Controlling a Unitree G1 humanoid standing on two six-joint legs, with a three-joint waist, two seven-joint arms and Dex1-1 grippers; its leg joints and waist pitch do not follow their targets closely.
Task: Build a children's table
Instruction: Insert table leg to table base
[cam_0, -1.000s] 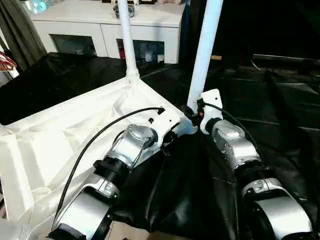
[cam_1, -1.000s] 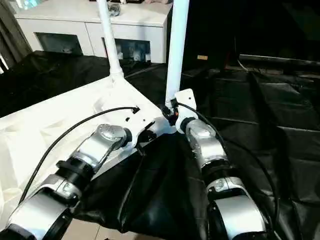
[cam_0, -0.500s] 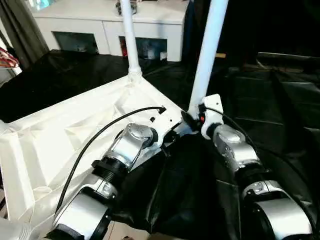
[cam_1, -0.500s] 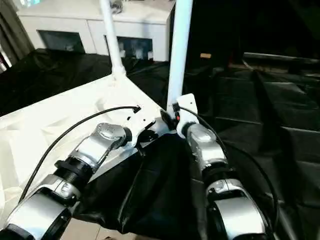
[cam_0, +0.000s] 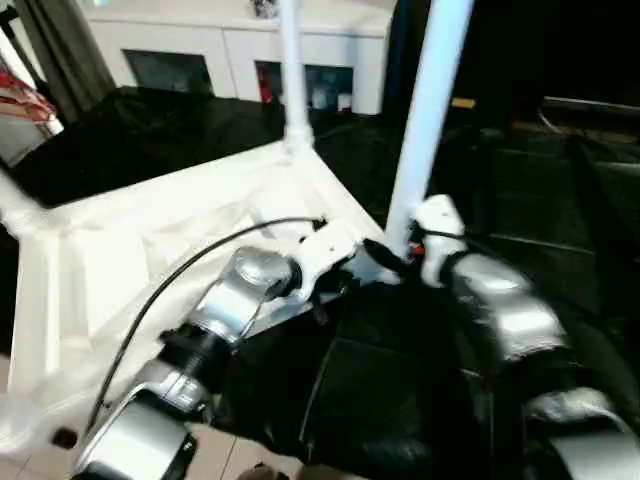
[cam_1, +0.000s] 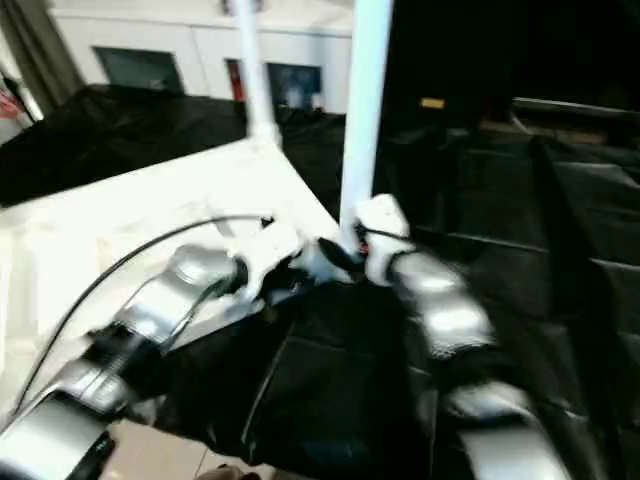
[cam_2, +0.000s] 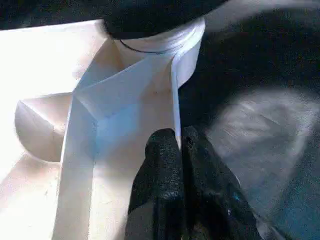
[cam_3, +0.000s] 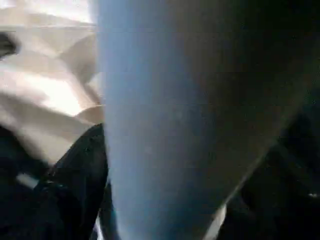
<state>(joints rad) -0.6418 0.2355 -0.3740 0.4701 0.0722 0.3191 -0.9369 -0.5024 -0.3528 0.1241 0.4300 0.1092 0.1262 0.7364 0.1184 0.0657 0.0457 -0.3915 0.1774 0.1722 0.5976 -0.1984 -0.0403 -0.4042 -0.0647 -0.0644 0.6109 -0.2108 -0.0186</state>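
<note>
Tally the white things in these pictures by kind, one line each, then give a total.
Table legs standing upright in the top's corners: 4
Rimmed table top, underside up: 1
Cabinet with glass doors: 1
Total: 6

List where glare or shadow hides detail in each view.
Left wrist view: the table top glares white on its lit side, its ribs fading out. Right wrist view: the near leg is lit on one flank and shadowed on the other. Right eye view: the table top's underside is washed out, and the black sheet swallows its own folds.
</note>
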